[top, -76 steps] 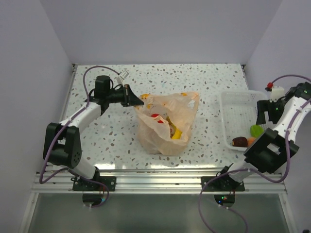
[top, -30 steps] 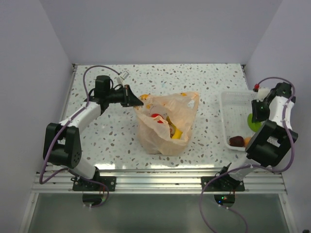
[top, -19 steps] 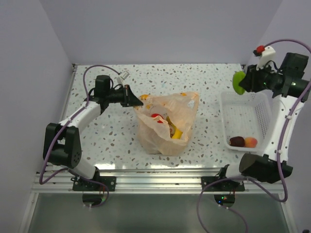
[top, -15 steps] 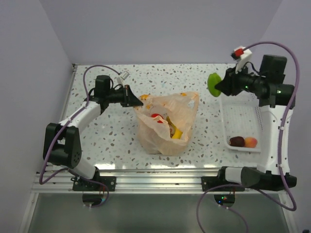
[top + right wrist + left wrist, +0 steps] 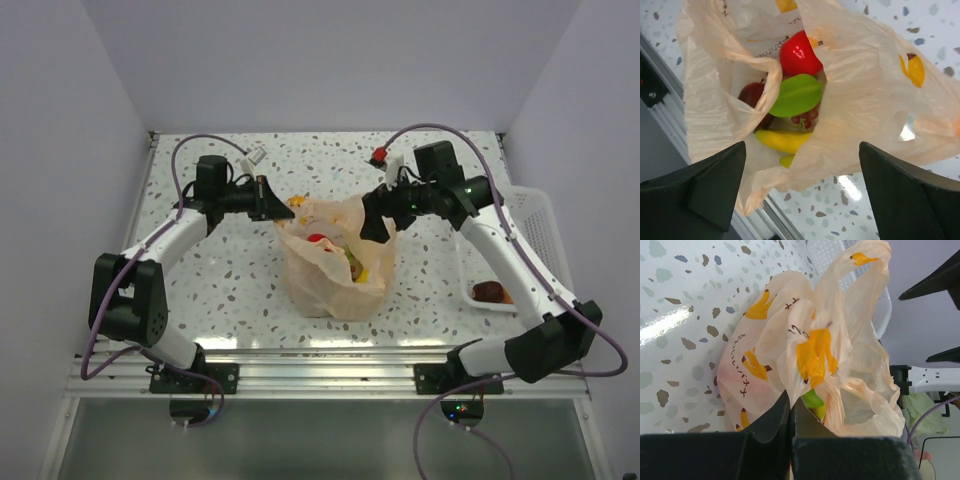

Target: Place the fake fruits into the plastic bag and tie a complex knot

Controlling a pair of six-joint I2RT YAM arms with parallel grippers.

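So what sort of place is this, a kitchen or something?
Probably a robot lab test cell, not a kitchen: two arms bolted to a rail at the edge of a speckled table, plain walls boxing it in, and toy fruits in a plastic bag.

I see the white speckled terrazzo table (image 5: 230, 290) across the middle of the top view. A translucent peach-orange plastic carrier bag (image 5: 325, 288) sits on it at centre, and a white perforated plastic basket (image 5: 537, 222) rests at its right edge.
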